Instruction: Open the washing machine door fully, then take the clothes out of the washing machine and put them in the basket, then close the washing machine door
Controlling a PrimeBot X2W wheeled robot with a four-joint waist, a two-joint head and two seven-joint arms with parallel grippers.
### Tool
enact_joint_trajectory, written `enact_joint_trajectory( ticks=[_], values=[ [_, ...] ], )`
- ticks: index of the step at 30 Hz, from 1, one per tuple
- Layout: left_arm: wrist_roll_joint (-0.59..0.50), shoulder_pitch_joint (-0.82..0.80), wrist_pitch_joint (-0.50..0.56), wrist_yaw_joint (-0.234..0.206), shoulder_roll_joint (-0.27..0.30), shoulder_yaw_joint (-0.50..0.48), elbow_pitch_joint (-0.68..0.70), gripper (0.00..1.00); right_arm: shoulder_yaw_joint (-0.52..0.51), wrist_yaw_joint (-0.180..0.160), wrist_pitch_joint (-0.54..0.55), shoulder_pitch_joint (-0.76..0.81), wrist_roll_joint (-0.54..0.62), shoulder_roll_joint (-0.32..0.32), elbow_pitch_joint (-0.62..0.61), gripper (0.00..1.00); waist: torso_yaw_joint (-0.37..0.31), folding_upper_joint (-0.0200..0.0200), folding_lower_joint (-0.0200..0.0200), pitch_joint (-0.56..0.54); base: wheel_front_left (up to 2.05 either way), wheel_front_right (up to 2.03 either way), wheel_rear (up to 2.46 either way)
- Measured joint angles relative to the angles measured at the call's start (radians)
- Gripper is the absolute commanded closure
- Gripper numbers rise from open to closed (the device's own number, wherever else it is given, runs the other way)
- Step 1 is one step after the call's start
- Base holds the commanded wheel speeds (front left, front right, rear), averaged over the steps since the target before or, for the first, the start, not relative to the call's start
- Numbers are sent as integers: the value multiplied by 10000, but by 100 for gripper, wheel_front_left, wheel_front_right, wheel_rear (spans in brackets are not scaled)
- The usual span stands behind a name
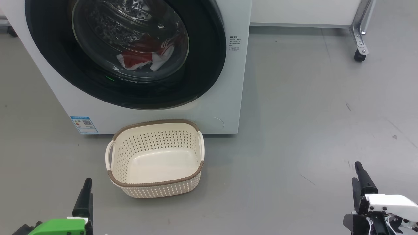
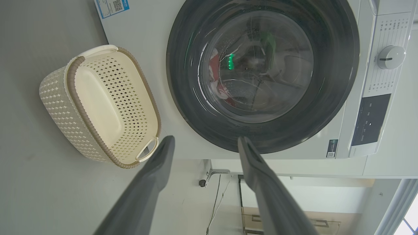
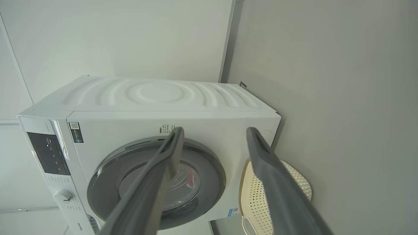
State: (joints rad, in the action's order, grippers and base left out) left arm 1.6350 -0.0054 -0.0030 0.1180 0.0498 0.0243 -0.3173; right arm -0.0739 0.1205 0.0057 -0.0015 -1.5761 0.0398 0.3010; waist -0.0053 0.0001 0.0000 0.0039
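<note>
Hanging low at the lower left of the head view, the left gripper (image 1: 85, 195) is seen above the grey floor (image 1: 294, 130), one dark finger pointing up; the right gripper (image 1: 361, 182) is held likewise at the lower right; nothing is touched by either. The basket (image 1: 156, 183) is set on the floor between them, nearer the left gripper and just before the washing machine (image 1: 240, 98); the washing machine door (image 1: 205, 65) is closed, and the clothes (image 1: 140, 57) are seen red and white behind its glass, well apart from both grippers.

From the left wrist, the two fingers (image 2: 153, 176) are seen spread wide with nothing gripped; the door's black rim is seen beyond the tips, the basket off to that view's left.

From the right wrist, the fingers (image 3: 277, 182) are likewise parted wide and nothing is held; the closed door is seen behind one finger, the basket behind the other; a scrap of red is seen through the glass.
</note>
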Motion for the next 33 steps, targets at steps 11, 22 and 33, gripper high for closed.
enact_joint_trajectory(
  ticks=[11,22,33],
  values=[
    [-594,-167,-336,0,-8,-59,159,0,151,-90,-328,-211,859,0,-280,0,-19,0,0,-7,0,0,0],
    [-1641,-468,-652,0,-21,-255,688,0,288,-102,-646,-544,2190,67,-840,0,-28,0,0,-45,0,0,0],
    [-3889,-612,-970,-94,-31,90,1267,0,652,-316,-1011,-737,3777,226,-1377,0,-38,0,1,-86,0,0,0]
  ],
)
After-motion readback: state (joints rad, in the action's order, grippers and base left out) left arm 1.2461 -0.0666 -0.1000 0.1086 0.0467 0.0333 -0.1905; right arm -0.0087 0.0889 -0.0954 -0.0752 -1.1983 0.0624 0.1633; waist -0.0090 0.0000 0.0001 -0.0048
